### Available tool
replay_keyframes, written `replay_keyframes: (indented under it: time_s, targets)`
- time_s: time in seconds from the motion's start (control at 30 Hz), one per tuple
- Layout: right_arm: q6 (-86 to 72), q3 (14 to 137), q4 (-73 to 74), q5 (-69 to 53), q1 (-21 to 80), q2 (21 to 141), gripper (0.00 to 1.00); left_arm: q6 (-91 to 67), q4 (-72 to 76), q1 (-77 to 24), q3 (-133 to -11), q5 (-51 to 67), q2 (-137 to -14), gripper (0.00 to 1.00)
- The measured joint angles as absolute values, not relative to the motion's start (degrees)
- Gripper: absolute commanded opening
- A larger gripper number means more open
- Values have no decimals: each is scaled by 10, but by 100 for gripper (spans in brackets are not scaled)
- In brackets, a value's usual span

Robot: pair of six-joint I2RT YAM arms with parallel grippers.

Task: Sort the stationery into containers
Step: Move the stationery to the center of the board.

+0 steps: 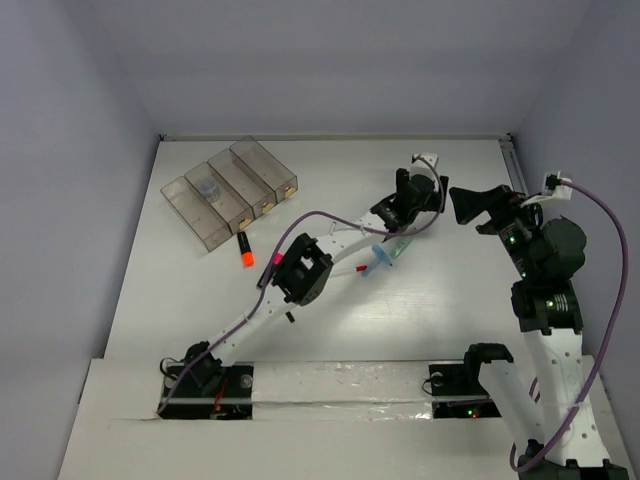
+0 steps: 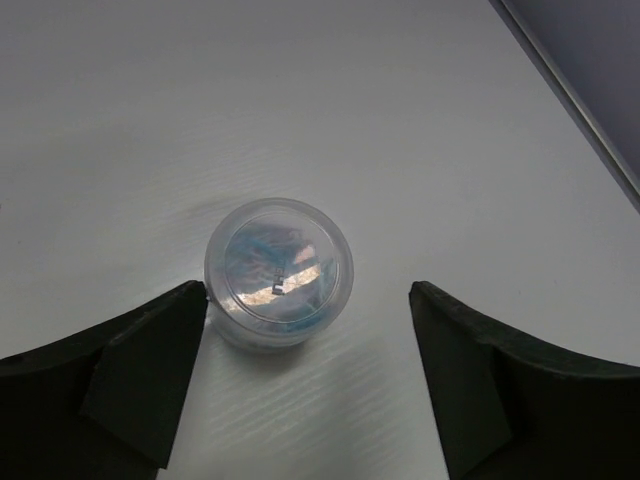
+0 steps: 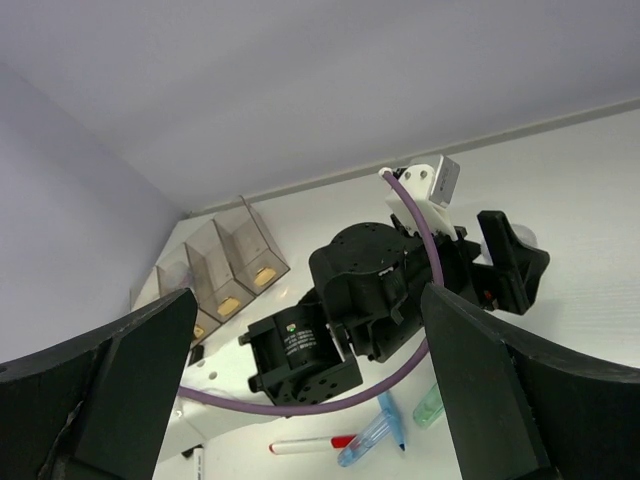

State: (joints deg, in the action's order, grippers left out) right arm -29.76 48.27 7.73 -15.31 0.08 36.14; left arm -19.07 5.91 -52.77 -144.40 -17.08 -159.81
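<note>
A round grey-blue roll (image 2: 279,272) lies on the table between the open fingers of my left gripper (image 2: 308,294), close to the left finger (image 2: 150,360). In the top view the left gripper (image 1: 432,196) is at the far right of the table and hides this roll. My right gripper (image 1: 468,205) is open and empty, held up to the right of it. The four joined smoky-brown bins (image 1: 232,188) stand at the far left, with a second roll (image 1: 207,187) in one. A highlighter (image 1: 243,249), a red-tipped pen (image 3: 310,443), a blue clip (image 1: 380,262) and a green clip (image 1: 400,247) lie loose.
The left arm (image 1: 300,272) stretches diagonally across the table over the loose items. A blue-tipped pen (image 3: 392,422) lies by the clips. A small black item (image 1: 289,318) lies near the arm. The table's back edge and right rail (image 1: 512,150) are close to both grippers.
</note>
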Motion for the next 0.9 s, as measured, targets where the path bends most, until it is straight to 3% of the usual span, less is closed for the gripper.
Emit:
replay_keyframes:
  time_s: [0.1, 0.3, 0.4, 0.63, 0.7, 0.9]
  targets:
    - [-298, 483, 77, -156, 1, 361, 100, -198, 58, -522, -1444, -165, -1600, 68]
    - [-297, 483, 90, -156, 1, 356, 100, -206, 55, -514, -1444, -153, -1605, 69]
    - [-296, 484, 98, -156, 1, 352, 100, -210, 49, -513, -1445, -148, -1605, 55]
    - [-297, 490, 101, -159, 1, 337, 100, -217, 40, -512, -1447, -147, -1605, 52]
    - [-299, 490, 99, -162, 1, 334, 100, -217, 40, -512, -1447, -148, -1605, 46]
    - [-300, 486, 100, -169, 1, 334, 100, -211, 50, -513, -1431, -153, -1598, 41]
